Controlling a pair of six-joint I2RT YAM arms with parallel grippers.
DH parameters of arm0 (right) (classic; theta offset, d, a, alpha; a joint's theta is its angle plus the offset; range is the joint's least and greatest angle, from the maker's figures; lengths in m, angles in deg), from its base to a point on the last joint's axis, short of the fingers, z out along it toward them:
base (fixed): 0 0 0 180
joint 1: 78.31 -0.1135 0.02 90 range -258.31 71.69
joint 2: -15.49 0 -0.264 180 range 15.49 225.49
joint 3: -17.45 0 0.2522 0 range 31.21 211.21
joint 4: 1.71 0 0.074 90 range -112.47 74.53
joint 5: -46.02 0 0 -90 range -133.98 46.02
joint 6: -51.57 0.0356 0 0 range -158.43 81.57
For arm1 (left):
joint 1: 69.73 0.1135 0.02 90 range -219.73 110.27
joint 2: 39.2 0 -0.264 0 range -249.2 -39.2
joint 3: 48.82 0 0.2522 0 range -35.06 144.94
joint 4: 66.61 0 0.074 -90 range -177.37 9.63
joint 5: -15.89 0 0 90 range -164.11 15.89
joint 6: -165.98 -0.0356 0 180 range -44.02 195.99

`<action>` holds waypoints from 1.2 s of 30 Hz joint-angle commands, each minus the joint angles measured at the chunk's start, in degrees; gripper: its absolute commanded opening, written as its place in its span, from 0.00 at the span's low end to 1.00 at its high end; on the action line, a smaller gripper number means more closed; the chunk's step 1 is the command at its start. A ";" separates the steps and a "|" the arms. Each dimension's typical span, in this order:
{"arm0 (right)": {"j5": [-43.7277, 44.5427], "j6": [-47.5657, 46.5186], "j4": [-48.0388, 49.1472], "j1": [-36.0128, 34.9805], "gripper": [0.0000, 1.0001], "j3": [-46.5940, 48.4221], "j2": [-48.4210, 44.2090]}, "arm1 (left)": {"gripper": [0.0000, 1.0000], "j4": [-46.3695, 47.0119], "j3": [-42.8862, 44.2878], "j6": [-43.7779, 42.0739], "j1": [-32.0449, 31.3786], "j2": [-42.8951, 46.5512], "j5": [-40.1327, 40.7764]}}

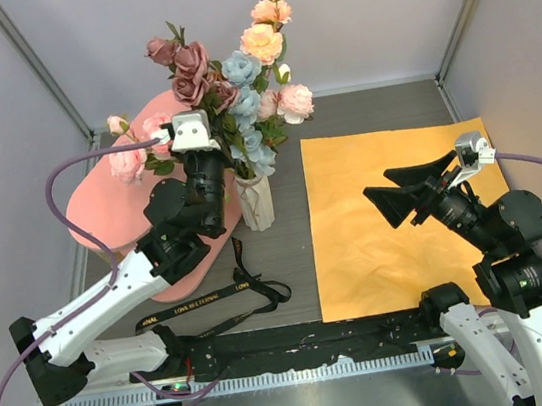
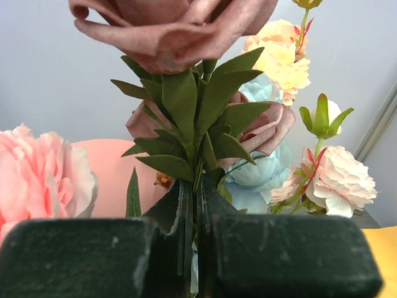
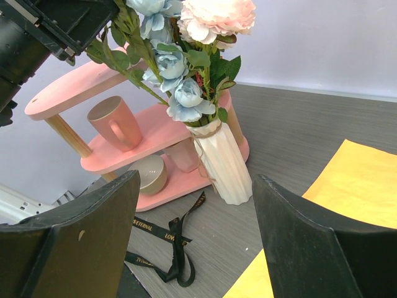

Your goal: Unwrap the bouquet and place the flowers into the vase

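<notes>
Stem pinched above the vase (image 1: pixel 256 203): a tip-over risk.
The flowers (image 1: pixel 240 66) stood in the vase beside the pink shelf (image 1: pixel 101 212). The left jaws were clamped tight on a mauve rose's stem, and the right jaws gaped wide and empty over the unfolded paper (image 1: pixel 357 241). Pulling away before releasing could have dragged that stem out or toppled the narrow, top-heavy vase.

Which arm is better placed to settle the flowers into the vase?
Left: the left end effector is shut on a stem of the flowers standing in the vase. The right end effector hangs open over the paper, apart from them.
</notes>
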 commanded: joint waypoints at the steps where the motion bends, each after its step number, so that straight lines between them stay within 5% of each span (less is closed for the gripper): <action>1: -0.51 0.45 2.64 -0.27 0.79 -0.09 -0.10 | 0.00 0.50 -1.48 -4.72 0.13 -0.56 1.36; 7: -0.34 0.45 2.38 -0.27 0.79 -0.26 -0.27 | 0.00 0.42 1.94 -9.92 0.13 0.23 1.27; 16: -0.16 0.71 2.64 -0.27 0.79 -0.62 -0.62 | 0.00 -18.82 13.90 4.40 0.13 0.68 -0.83; 36: -0.16 1.33 2.99 -0.18 0.79 -0.62 -0.89 | 0.00 -33.07 26.29 12.67 0.13 1.73 1.54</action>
